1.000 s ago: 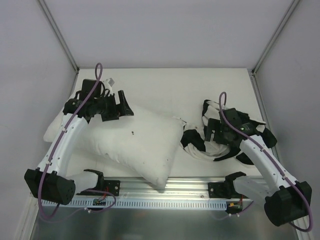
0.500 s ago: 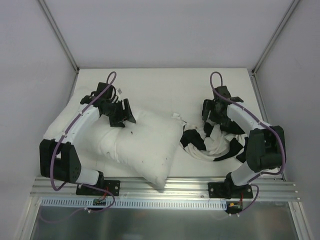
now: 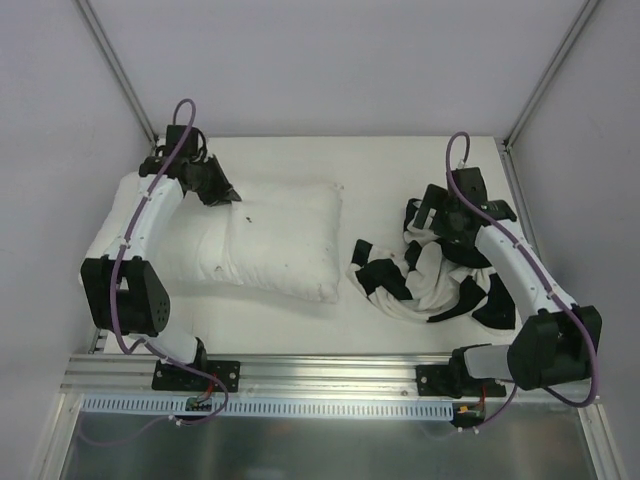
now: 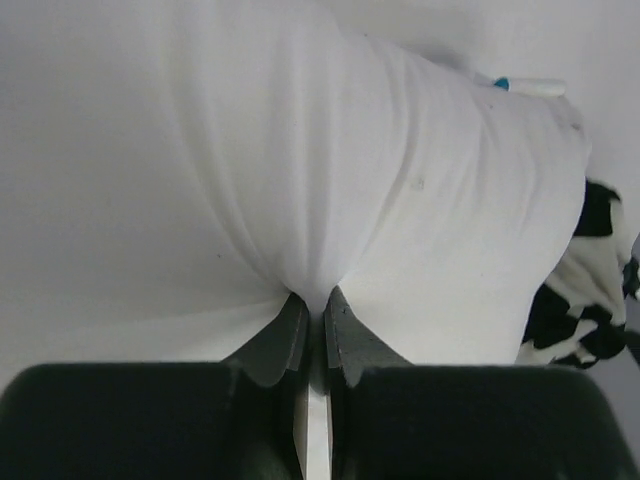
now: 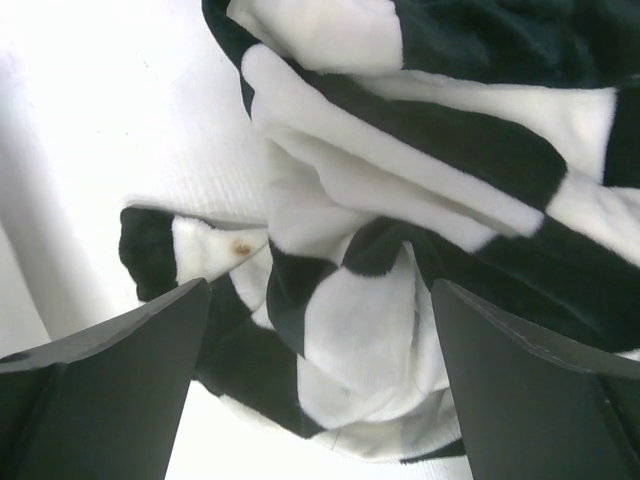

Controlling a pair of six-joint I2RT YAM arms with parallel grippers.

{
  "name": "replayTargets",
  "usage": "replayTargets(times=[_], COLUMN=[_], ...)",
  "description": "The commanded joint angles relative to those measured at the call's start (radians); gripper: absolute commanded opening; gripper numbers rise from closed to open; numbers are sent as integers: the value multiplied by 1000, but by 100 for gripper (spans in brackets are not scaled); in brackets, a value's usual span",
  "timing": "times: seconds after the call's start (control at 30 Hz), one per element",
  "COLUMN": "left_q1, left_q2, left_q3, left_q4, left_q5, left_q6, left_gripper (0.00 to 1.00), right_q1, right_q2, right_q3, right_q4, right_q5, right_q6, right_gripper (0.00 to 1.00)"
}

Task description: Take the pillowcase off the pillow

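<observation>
Since the pillowcase [image 3: 430, 275] lies as a crumpled black-and-white heap right under the right end effector [image 3: 455, 215], with none of it around the pillow [image 3: 275, 240], removal looks done, my call. The heap spreads from below that end effector out toward the pillow side. Its nearest fold is just beside the pillow's edge; touching or not, cannot tell. The pillow lies flat on the desk [image 3: 380, 165], bare white, stretching away ahead of the left end effector [image 3: 222, 195], which sits near the middle of its far edge.

Left end effector: fingers pressed together, clamped on a pinch of the pillow's cloth. The cloth puckers into the tips and creases fan out ahead. Likely reason is that the pinch anchors the pillow or is set to drag it clear, so pillow and heap stay separate.

Right end effector: fingers wide apart, nothing between them, hanging over the heap. It reads as finished with the cloth or lined up for a fresh grab; can't say which.

View differences:
- **Top view:** gives the layout, with both things on the desk and one arm at each. The left fingertips show at the cloth, ahead of the wrist.
- **Left wrist view:** shows the pinch. It also shows a small tag [image 4: 530, 87] with a blue end at the pillow corner ahead-right of the tips, and a bit of checkered cloth past the pillow's right edge.
- **Right wrist view:** shows the open fingers either side of the folds, plus a small brown spot [image 5: 240, 247] on a white patch near the left finger.
</observation>
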Motion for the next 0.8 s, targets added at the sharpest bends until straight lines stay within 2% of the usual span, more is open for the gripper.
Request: replayTargets(times=[0.0, 0.17, 0.2, 0.27, 0.3, 0.4, 0.57, 0.77], left_q1=[82, 86, 84, 83, 83, 61, 2, -43], left_q2=[24, 61, 65, 64, 49, 12, -135, -344], left_q3=[99, 168, 170, 161, 149, 133, 98, -29], left_q4=[38, 35, 36, 36, 36, 36, 30, 30], left_q5=[-95, -25, -3, 38, 61, 78, 85, 117], left_q6=[-57, -50, -46, -38, -35, -3, 74, 164], left_gripper=[0, 0, 10, 38, 69, 96, 99, 99], right_q1=[2, 3, 3, 2, 3, 3, 3, 5], right_q2=[-67, -85, -88, -114, -126, -180, -252, -378], right_q3=[-10, 52, 64, 87, 93, 110, 141, 112], right_q4=[-28, -86, -94, -117, -125, -141, -195, -200], right_q5=[6, 3, 2, 9, 16, 42, 118, 147], right_q6=[-1, -15, -16, -22, -26, -35, -59, -76], right_gripper=[100, 96, 96, 96, 96, 96, 96, 96])
